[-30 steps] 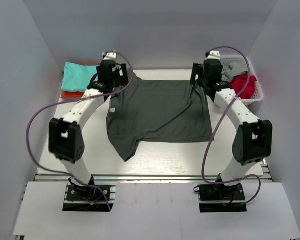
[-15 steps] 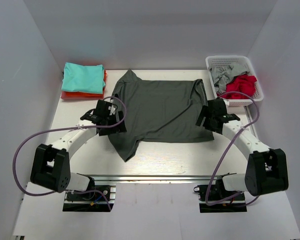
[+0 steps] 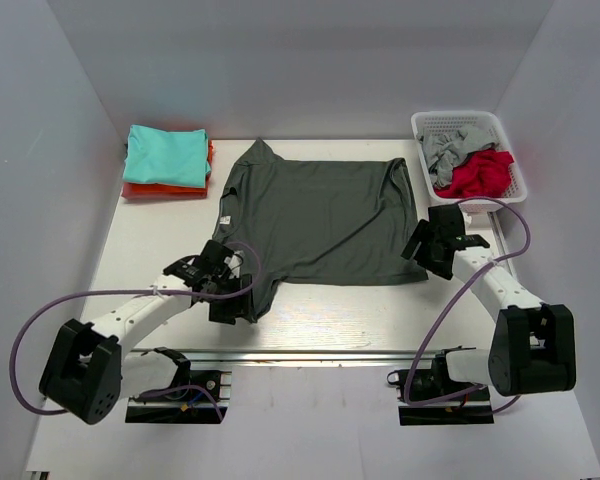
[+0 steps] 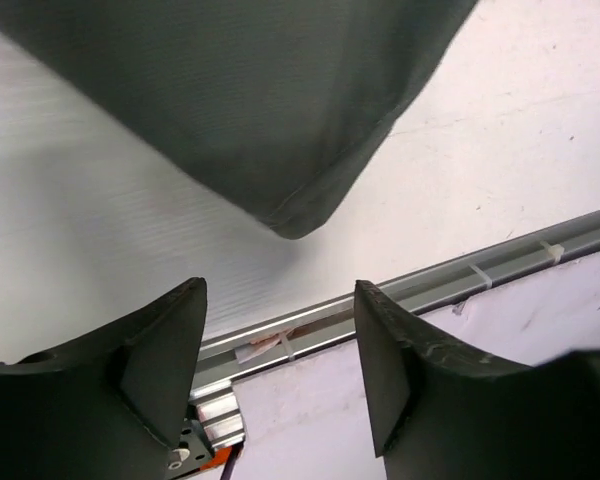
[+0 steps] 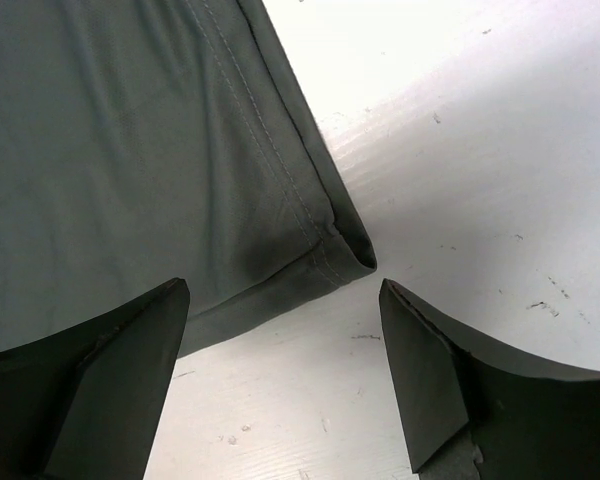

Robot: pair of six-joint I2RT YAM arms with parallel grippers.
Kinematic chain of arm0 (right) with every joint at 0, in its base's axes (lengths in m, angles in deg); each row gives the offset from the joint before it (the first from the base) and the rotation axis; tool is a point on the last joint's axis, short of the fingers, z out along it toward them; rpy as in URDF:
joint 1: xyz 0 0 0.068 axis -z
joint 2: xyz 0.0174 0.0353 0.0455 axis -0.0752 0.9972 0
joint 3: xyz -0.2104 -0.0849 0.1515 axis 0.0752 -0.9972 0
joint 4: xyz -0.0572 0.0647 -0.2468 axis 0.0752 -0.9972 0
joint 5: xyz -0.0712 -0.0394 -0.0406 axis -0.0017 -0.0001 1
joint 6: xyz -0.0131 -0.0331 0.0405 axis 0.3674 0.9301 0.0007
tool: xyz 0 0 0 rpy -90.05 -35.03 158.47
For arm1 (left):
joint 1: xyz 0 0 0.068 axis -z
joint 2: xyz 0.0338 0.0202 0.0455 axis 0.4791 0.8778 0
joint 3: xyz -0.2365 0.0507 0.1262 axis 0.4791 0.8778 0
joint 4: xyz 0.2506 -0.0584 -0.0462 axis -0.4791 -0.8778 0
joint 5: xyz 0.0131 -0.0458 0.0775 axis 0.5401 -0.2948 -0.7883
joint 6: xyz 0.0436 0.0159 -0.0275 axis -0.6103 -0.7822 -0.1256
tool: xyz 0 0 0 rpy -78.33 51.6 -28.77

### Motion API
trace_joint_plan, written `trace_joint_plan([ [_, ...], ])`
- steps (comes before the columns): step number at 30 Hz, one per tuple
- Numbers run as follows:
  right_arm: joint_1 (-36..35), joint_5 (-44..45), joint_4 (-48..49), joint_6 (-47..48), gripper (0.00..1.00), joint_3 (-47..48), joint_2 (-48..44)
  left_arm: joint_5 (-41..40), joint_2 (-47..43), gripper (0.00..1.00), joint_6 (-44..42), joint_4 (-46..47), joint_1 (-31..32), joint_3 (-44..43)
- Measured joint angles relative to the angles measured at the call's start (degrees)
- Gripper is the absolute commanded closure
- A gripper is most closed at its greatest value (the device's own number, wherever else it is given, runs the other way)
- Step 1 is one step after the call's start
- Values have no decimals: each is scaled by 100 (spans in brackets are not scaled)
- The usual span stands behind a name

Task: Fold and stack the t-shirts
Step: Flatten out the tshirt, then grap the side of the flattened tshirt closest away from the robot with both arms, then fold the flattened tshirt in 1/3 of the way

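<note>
Looking down from the top camera, I see the dark grey t-shirt (image 3: 320, 220) lying flat in the middle of the white table (image 3: 140, 250). It lies sideways. Its neck points to the left and its bottom edge points to the right, so its long way runs from left to right across the table. One sleeve sticks out toward the far wall. The near sleeve (image 3: 250, 295) points down toward the arm bases, at a slant.

My left gripper (image 3: 232, 305) sits low, right by the tip of that near sleeve. In the left wrist camera, the left gripper (image 4: 280, 370) has its two fingers spread apart with nothing between them. The round sleeve tip (image 4: 295, 215) lies a little past them. I also see the metal rail (image 4: 460, 280) at the table's near edge.

My right gripper (image 3: 420, 248) is at the right side of the shirt, by its bottom edge. In the right wrist camera, the right gripper (image 5: 280, 370) is spread wide too and holds nothing. The near right corner (image 5: 355, 255) of the shirt lies flat on the table just past the fingers, with its stitched edge showing.

At the far left, a folded teal t-shirt (image 3: 167, 155) rests on top of an orange t-shirt (image 3: 165, 190). At the far right stands a white basket (image 3: 420, 122). A light grey t-shirt (image 3: 445, 150) and a red t-shirt (image 3: 480, 172) lie bunched up inside it.
</note>
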Motion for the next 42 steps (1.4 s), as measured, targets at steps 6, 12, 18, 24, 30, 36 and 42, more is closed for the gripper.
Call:
trace_joint_plan([
  [6,201,-190,13,-66,27,-190,0,-214,730,36,90,249,328,-15],
  [12,391,-448,42,-72,31,-382,61,-772,1108,47,203,411,376,-302],
  [18,498,-520,385,-122,49,-535,396,-817,1427,100,186,774,374,-417],
  [24,560,-664,623,-179,100,-636,579,-933,1412,100,153,487,376,-503],
  [30,560,-758,354,-188,100,-1021,-7,-933,750,100,179,-479,407,-509],
  [36,557,-815,-286,-44,100,-1110,-815,-710,326,100,208,-1196,428,-520],
  [42,557,-1082,-341,114,100,-1110,-872,-463,369,100,72,-1082,428,-713],
])
